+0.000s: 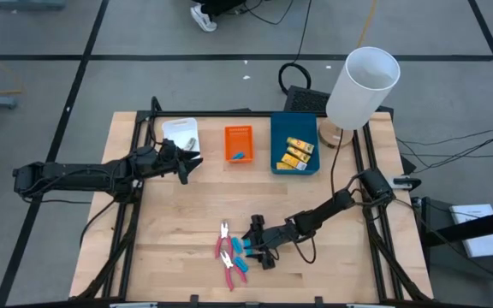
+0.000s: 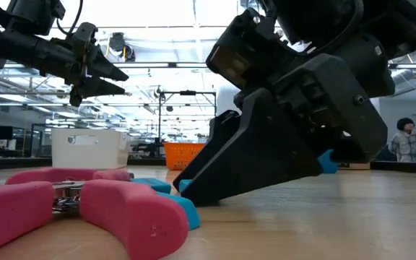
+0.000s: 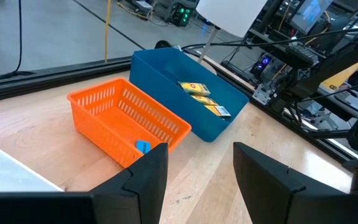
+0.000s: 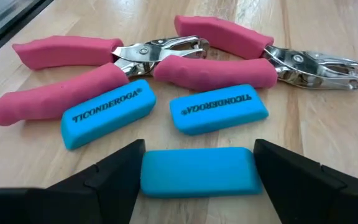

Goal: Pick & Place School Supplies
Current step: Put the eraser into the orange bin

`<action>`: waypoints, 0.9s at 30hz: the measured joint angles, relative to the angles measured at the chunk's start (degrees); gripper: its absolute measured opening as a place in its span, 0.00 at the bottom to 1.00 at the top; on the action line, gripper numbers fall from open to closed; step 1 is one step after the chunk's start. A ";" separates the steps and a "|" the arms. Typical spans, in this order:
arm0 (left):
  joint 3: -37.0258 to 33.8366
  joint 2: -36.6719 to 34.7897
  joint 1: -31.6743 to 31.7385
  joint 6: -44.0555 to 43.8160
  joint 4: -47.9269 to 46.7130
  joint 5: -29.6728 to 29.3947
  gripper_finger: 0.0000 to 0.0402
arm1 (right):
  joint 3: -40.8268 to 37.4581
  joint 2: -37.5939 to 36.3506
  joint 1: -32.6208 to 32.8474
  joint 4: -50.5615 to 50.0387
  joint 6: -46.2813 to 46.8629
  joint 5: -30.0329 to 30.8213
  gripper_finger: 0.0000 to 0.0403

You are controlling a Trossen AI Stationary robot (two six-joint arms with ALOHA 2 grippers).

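Observation:
Two pink-handled hole punches [image 4: 166, 59] and three light-blue erasers lie flat on the wooden table near its front edge. My right gripper [image 4: 197, 186] is down at the table, and the nearest eraser [image 4: 197, 163] lies between its fingers. The other two erasers [image 4: 107, 112] [image 4: 219, 109] lie just beyond it, printed sides up. My left gripper [image 1: 187, 162] hangs open above the table's far left, next to the white tray [image 1: 181, 133], with nothing between its fingers [image 3: 148, 180]. My right gripper has the nearest eraser lengthwise between its two fingers, one finger against each short end [image 4: 149, 173] [image 4: 248, 169]. The fingers slant down at it from the table's right side. The eraser lies flat on the table.
Along the far edge stand the white tray, an orange basket [image 1: 238, 144] holding one blue eraser [image 3: 142, 147], and a blue tray [image 1: 294, 154] with yellow packets [image 3: 201, 96]. A white lamp [image 1: 362, 85] stands at the far right corner. Bare wood spreads across the table's middle.

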 joint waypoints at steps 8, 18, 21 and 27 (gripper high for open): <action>0.00 0.00 -0.01 -0.11 0.02 0.00 0.46 | 0.00 -0.06 0.02 -1.19 0.00 0.06 0.70; 0.00 0.00 0.00 -0.30 0.11 -0.04 0.46 | -0.26 -5.60 0.14 -6.63 -4.53 -0.11 0.61; -0.02 0.00 -0.01 -0.70 1.57 -0.48 0.46 | -0.28 -8.24 0.32 -10.40 -5.14 2.07 0.59; -0.04 0.02 -0.01 -0.70 2.22 -0.55 0.46 | -0.28 -10.59 0.76 -12.76 -7.03 6.11 0.54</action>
